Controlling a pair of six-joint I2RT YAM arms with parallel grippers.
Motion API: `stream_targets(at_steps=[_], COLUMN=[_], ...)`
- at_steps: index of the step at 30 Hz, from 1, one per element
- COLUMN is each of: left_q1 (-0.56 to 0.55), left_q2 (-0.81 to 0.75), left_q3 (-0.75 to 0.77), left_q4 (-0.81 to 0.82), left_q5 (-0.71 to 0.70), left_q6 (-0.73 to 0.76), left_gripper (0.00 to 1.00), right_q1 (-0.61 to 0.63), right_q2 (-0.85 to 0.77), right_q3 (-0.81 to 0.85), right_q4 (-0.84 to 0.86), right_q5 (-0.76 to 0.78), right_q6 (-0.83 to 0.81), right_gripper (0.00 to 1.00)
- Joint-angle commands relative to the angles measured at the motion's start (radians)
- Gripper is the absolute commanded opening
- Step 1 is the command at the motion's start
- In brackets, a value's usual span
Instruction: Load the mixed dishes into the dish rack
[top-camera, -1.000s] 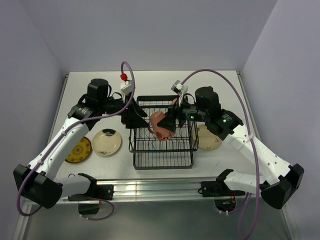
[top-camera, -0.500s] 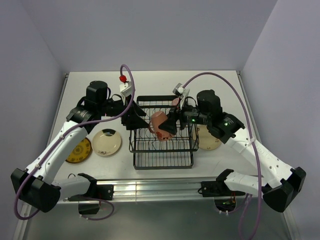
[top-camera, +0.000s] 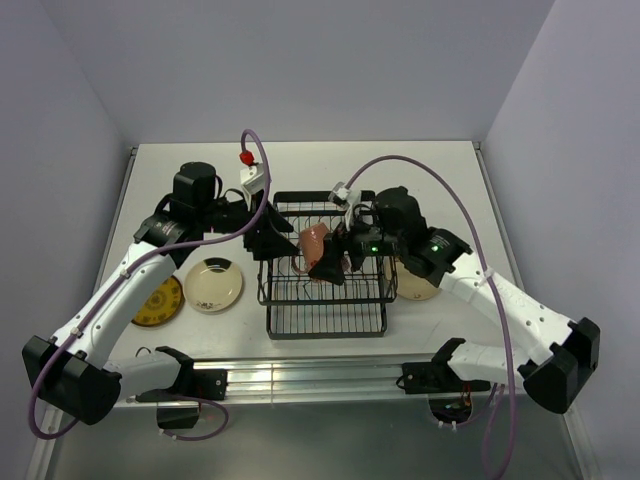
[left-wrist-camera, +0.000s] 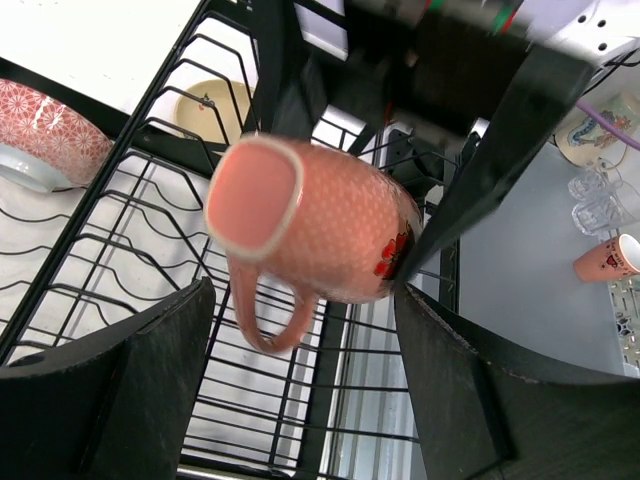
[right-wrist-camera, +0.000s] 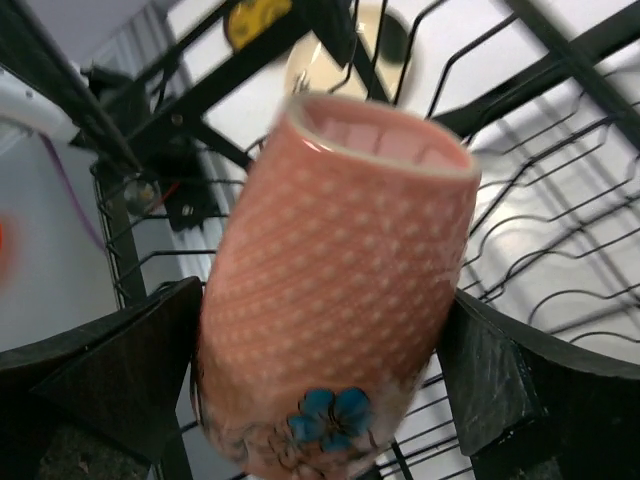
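A pinkish dotted mug (top-camera: 315, 243) hangs tilted over the black wire dish rack (top-camera: 325, 320), near its back left. My right gripper (top-camera: 328, 265) straddles the mug's base. Its jaws stand wide, and in the right wrist view the mug (right-wrist-camera: 340, 270) looks blurred between the fingers (right-wrist-camera: 150, 370). My left gripper (top-camera: 270, 240) hovers open at the rack's left side, and the mug (left-wrist-camera: 310, 215) sits just beyond its empty jaws. On the table to the left lie a cream plate (top-camera: 213, 285) and a yellow patterned plate (top-camera: 158, 300). Another cream plate (top-camera: 415, 280) is right of the rack.
A red-patterned bowl (left-wrist-camera: 45, 135) sits by the rack's (left-wrist-camera: 250, 400) far end. Walls close in on the left, back and right. A metal rail (top-camera: 320, 378) with both arm bases runs along the near edge.
The right gripper has moved lower over the rack, and its jaws have widened. The left arm has barely moved.
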Motion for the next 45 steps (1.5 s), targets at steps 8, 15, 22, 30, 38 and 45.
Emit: stream_targets(at_steps=[8, 15, 22, 30, 38, 45], left_q1=[-0.008, -0.008, -0.006, -0.008, -0.008, -0.008], left_q2=[-0.01, -0.017, -0.022, -0.008, -0.017, -0.031], left_q3=[-0.027, -0.029, -0.026, -0.004, 0.013, 0.02], left_q4=[-0.013, -0.016, 0.004, 0.002, -0.007, 0.001], left_q5=[0.025, 0.012, 0.006, 0.022, 0.044, 0.029], left_q6=[-0.031, -0.034, -0.065, -0.071, -0.064, -0.079], left_gripper=[0.79, 0.79, 0.76, 0.74, 0.74, 0.74], right_q1=[0.069, 0.069, 0.068, 0.066, 0.057, 0.056], right_q2=[0.061, 0.004, -0.037, -0.037, -0.047, -0.042], right_q3=[0.014, 0.016, 0.042, 0.065, 0.066, 0.028], right_q4=[-0.03, 0.02, 0.023, 0.077, 0.148, 0.188], right_q5=[0.062, 0.078, 0.121, 0.135, 0.13, 0.159], right_q6=[0.027, 0.062, 0.085, 0.111, 0.181, 0.233], right_gripper=[0.92, 0.38, 0.0, 0.0, 0.0, 0.0])
